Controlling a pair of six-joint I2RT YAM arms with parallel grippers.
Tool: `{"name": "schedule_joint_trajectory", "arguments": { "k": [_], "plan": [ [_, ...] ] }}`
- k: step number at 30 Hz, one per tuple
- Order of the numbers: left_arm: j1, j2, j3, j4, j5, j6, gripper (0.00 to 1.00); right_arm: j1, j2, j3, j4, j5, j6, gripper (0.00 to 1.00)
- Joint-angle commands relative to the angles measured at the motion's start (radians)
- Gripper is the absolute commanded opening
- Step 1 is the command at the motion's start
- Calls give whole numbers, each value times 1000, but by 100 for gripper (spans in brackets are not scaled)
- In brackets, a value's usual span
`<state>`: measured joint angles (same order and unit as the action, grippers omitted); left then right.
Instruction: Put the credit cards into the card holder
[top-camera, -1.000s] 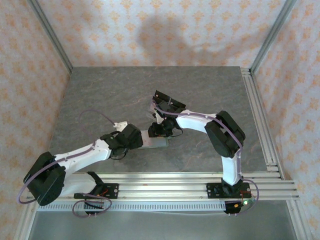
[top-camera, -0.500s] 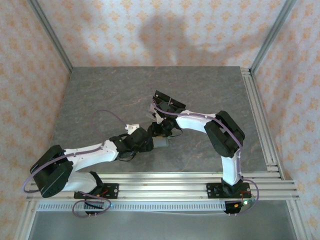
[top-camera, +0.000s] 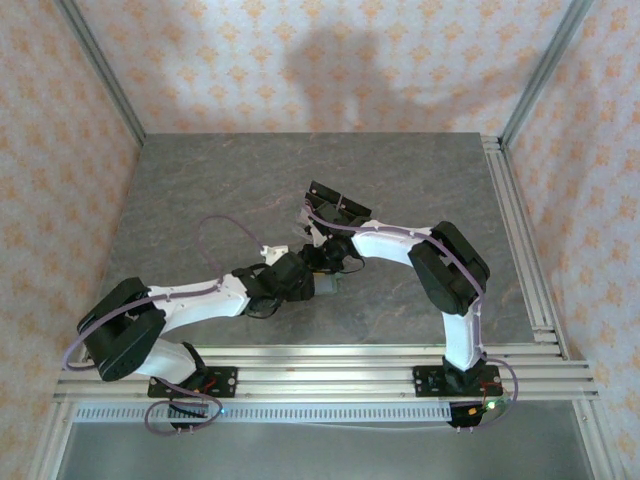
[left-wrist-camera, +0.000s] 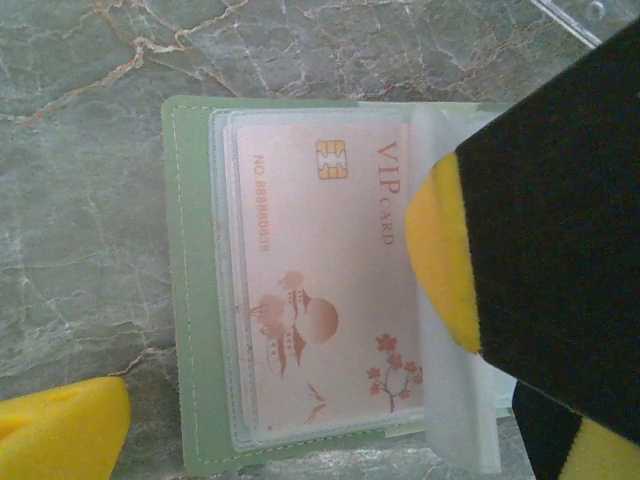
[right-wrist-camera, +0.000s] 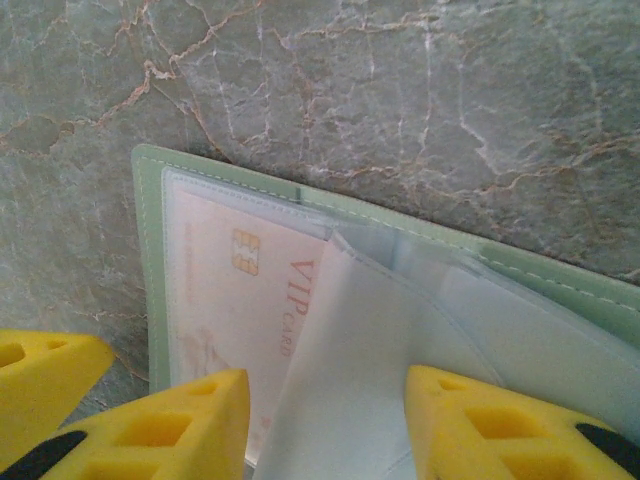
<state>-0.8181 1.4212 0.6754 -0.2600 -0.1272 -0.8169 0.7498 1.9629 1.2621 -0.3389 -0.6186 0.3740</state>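
Observation:
The sage-green card holder (left-wrist-camera: 190, 300) lies open on the marble table, with one pinkish VIP credit card (left-wrist-camera: 320, 280) tucked in its clear pocket. In the top view the holder (top-camera: 327, 287) sits where both grippers meet. My left gripper (left-wrist-camera: 330, 445) is open and straddles the holder from above. My right gripper (right-wrist-camera: 325, 430) is open too, its yellow fingers (right-wrist-camera: 180, 430) either side of a raised clear sleeve leaf (right-wrist-camera: 370, 370). One right pad (left-wrist-camera: 440, 250) rests against that leaf (left-wrist-camera: 450, 400). The card (right-wrist-camera: 230, 300) and green rim (right-wrist-camera: 560, 285) show beneath.
A clear stand with black tops (top-camera: 325, 197) sits just behind the right wrist. Aluminium rails (top-camera: 520, 230) run along the right side and the near edge of the table (top-camera: 200, 190). The left gripper's yellow fingertip (right-wrist-camera: 40, 375) lies beside the holder's edge.
My left arm has stretched right and forward, bringing its gripper over the holder and up against the right gripper. The right arm has stayed put.

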Motion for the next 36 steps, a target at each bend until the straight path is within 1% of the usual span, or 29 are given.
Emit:
{"name": "schedule_joint_trajectory", "arguments": {
  "k": [1, 18, 25, 31, 36],
  "plan": [
    [-6, 9, 8, 11, -26, 8, 100, 5, 13, -10, 8, 0, 7, 45],
    [-6, 27, -47, 10, -58, -7, 100, 3, -41, 26, -28, 10, 14, 45],
    [-6, 19, -51, 8, -63, -11, 100, -9, -109, 28, -20, 44, 38, 45],
    [-6, 18, -53, 6, -66, -11, 100, -20, -163, -14, -20, 87, 46, 45],
    [-6, 17, -48, 4, -67, -11, 100, -33, -166, -72, -1, 94, 55, 46]
  ]
}}
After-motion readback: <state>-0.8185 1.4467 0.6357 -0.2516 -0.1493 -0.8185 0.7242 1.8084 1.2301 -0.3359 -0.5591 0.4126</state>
